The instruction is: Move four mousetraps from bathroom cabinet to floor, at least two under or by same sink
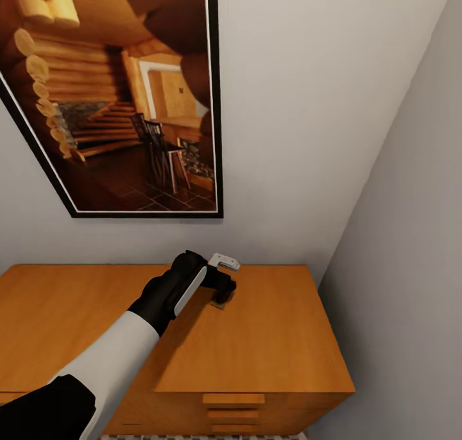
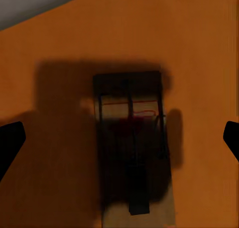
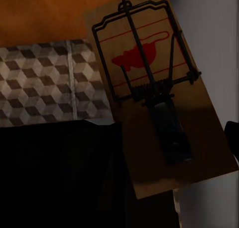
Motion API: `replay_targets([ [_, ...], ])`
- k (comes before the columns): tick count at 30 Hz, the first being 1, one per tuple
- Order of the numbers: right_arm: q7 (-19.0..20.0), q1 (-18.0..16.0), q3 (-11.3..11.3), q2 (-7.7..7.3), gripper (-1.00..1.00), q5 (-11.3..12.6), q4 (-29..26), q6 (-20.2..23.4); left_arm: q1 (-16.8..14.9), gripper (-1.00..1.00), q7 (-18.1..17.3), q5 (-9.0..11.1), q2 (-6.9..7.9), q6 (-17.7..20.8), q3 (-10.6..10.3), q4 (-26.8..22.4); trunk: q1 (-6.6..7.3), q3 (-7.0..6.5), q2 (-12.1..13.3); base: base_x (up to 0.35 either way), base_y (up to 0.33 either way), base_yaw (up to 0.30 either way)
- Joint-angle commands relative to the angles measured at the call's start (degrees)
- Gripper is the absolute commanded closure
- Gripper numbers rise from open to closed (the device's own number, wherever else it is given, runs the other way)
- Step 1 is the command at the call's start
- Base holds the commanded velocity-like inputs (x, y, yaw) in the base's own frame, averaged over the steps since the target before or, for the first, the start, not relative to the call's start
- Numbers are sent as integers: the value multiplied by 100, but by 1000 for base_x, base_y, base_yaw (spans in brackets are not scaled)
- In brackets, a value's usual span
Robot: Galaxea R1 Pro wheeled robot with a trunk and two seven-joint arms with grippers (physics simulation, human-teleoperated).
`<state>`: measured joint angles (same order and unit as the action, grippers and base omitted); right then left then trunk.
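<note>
Head view: left arm reaches forward over the top of the cabinet (image 1: 269, 337), an orange-brown wooden dresser set in the corner of two pale walls. Left gripper (image 1: 221, 297) hangs just above the cabinet top, toward its back edge. A small tan mousetrap (image 1: 219, 305) lies flat on the top right under the jaws, mostly hidden by them. Three drawer handles show on the cabinet front at the right side. A framed picture (image 1: 122, 99) of a log-cabin interior hangs tilted on the wall above.

Left wrist view: that mousetrap (image 2: 132, 138) lies in the gripper's shadow on the orange wood, dark spring bar and faint red mark visible. Two black fingertips (image 2: 9, 140) sit far out at either side, well apart from the board: jaws released, nothing held.

Right wrist view: a second mousetrap (image 3: 157, 88) fills the middle, tan board with dark wire bar, spring and a red mouse mark, seen close. One dark fingertip (image 3: 231, 133) shows at its edge; cannot tell whether the right jaws are clamped on it. Behind it, the bathroom floor (image 3: 45, 83) with cube-pattern tiles, and orange wood
</note>
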<state>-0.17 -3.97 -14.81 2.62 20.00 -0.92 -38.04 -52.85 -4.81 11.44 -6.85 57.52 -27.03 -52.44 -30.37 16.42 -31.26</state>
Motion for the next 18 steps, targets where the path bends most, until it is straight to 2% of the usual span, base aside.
replay_targets([
  [1, -9, -3, -49, 1, 100, 57, 5, -19, -6, -100, -11, -1, 2, 22, -3, -3, -3, 9, -8, 65, -61, 0],
  [18, -9, -7, -49, 2, 100, 57, 5, -19, -4, -100, -11, -8, 11, 22, -13, 141, -3, 9, -8, 7, -24, 0],
])
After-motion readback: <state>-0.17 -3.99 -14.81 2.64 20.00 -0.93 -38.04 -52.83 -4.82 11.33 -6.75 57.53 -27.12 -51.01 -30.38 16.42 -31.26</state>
